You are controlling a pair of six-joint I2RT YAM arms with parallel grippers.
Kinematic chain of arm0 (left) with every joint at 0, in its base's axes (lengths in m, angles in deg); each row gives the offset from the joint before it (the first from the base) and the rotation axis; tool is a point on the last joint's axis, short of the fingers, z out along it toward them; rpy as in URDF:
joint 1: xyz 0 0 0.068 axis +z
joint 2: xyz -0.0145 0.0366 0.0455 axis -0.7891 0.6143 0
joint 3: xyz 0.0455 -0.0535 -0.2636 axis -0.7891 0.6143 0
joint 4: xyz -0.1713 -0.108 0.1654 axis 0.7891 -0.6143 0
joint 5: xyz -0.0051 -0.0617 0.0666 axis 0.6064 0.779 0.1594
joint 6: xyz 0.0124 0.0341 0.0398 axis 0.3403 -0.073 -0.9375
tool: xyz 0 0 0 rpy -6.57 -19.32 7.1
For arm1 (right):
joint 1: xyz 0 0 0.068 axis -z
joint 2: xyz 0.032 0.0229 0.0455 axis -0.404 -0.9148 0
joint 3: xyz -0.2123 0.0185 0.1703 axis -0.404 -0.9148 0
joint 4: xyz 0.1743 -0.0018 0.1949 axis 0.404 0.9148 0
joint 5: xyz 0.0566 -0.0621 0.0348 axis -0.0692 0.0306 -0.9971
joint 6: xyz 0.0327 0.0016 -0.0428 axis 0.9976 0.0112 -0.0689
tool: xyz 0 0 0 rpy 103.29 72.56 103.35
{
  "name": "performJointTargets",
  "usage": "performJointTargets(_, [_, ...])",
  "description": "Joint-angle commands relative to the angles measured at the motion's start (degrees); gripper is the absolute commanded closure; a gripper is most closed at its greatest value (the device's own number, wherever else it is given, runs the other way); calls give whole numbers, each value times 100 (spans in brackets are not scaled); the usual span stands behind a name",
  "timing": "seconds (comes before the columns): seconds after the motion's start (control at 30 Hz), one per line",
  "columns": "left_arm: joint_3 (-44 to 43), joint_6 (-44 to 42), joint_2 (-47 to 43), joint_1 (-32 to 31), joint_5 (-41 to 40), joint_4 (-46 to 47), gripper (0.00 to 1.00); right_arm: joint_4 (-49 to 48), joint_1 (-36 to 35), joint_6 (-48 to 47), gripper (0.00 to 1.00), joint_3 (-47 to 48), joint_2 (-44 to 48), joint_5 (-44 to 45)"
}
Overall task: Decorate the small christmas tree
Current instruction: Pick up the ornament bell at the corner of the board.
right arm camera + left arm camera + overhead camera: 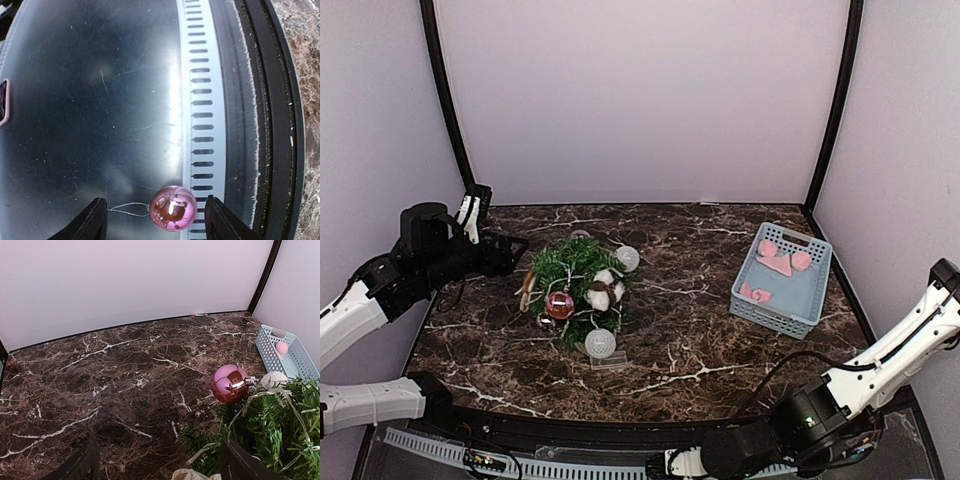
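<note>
From above, the small christmas tree (575, 283) stands left of centre on the desk (700, 340), with the left gripper (512, 255) beside it. In the left wrist view that gripper is spread and empty, probably waiting. In the right wrist view, the right gripper (156, 221) is spread above a pink ball (173, 208) at the bottom of the frame, apparently lined up to pinch it.

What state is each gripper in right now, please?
Left gripper: open, empty.
Right gripper: open above a pink bauble, not gripping it.
</note>
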Motion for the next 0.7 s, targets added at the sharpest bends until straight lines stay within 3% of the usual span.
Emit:
performJointTargets(0.0, [28, -41, -123, 54, 110, 80, 15, 181, -203, -88, 33, 90, -232, 397])
performJointTargets(0.33, [-34, -57, -219, 76, 168, 32, 15, 279, -237, -64, 40, 204, -563, 843])
performJointTargets(0.67, [74, -39, -223, 81, 164, 74, 15, 74, -237, -286, 36, 340, -759, 674])
